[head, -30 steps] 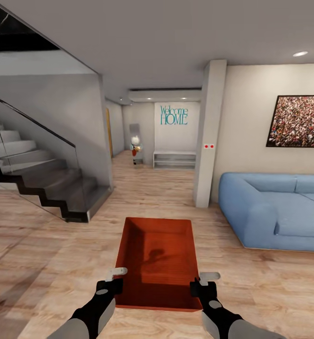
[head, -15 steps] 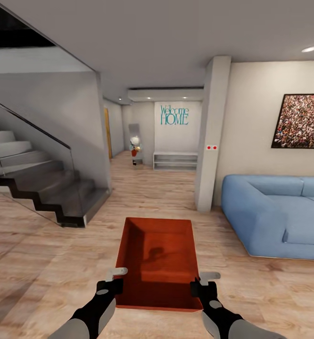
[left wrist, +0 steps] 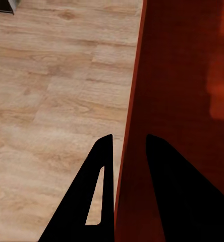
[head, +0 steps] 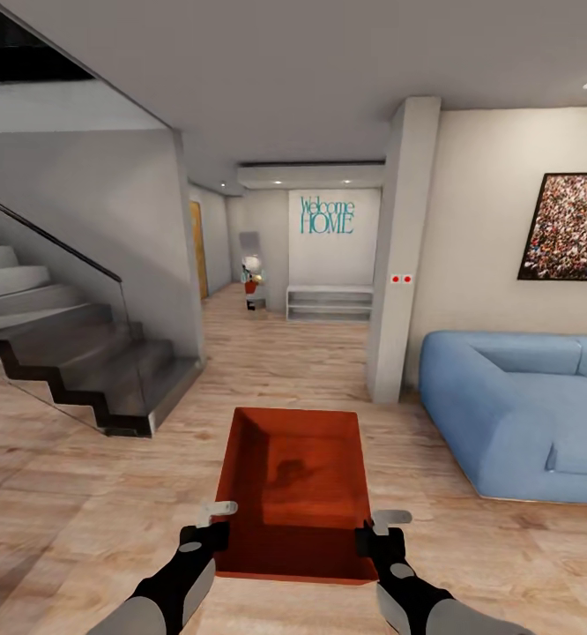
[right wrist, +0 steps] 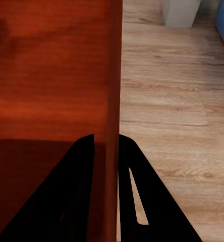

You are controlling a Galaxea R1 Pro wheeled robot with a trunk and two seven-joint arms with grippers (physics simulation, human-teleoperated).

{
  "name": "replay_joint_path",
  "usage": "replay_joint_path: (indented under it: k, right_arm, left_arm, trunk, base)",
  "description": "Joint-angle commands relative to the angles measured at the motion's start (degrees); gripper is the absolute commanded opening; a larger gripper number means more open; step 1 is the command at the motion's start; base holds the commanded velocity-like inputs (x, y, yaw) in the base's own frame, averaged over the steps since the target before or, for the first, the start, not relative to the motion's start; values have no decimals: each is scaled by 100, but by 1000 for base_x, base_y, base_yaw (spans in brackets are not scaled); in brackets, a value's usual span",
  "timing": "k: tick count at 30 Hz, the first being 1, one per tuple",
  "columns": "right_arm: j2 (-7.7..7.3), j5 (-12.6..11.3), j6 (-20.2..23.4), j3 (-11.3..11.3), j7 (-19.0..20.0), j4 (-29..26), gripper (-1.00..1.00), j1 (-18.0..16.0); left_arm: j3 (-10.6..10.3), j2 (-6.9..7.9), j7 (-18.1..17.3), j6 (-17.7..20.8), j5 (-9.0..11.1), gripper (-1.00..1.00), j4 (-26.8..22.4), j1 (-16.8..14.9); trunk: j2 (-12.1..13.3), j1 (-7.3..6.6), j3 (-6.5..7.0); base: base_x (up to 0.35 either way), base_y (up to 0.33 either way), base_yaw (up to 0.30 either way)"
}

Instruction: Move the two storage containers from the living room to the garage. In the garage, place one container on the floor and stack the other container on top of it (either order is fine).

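The orange-red storage container (head: 295,489) hangs level at lower centre of the head view, above the light wood floor (head: 91,494). The left gripper (head: 207,524) pinches its left wall, one finger each side; the right gripper (head: 375,527) clamps the right wall likewise, both nearly closed on the thin rim. Carrying it well likely means keeping both grips level and equally spaced, and steering between the stairs (head: 73,353) at left and the blue sofa (head: 523,406) at right, toward the hallway at upper centre.
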Motion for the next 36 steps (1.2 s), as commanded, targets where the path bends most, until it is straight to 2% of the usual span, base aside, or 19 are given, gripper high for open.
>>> replay_joint_path:
  k: [1, 4, 7, 11, 36]
  right_arm:
    - [0, -19, -29, -202, -17, -16, -100, -8]
    - [-4, -3, -28, -204, -17, -16, -100, -6]
    - [0, 13, -28, -196, -17, -16, -100, -7]
    - [1, 17, -21, -191, -17, -16, -100, -8]
    - [0, -10, -29, -191, -17, -10, -100, -9]
  left_arm:
    - [138, 63, 84, 3, -44, -100, 7, -2]
    - [138, 60, 89, -20, -34, -100, 10, -4]
    - [138, 70, 90, -243, -31, -100, 42, -3]
    - [135, 73, 91, -335, -30, -100, 48, -3]
    - [156, 116, 91, -356, 73, -100, 10, -1]
  trunk:
    - [-6, 4, -8]
    - [-6, 4, -8]
    - [-6, 4, -8]
    - [-6, 4, -8]
    - [-6, 4, -8]
  base:
    - [322, 0, 0]
    - [322, 0, 0]
    - [322, 0, 0]
    - [322, 0, 0]
    - [322, 0, 14]
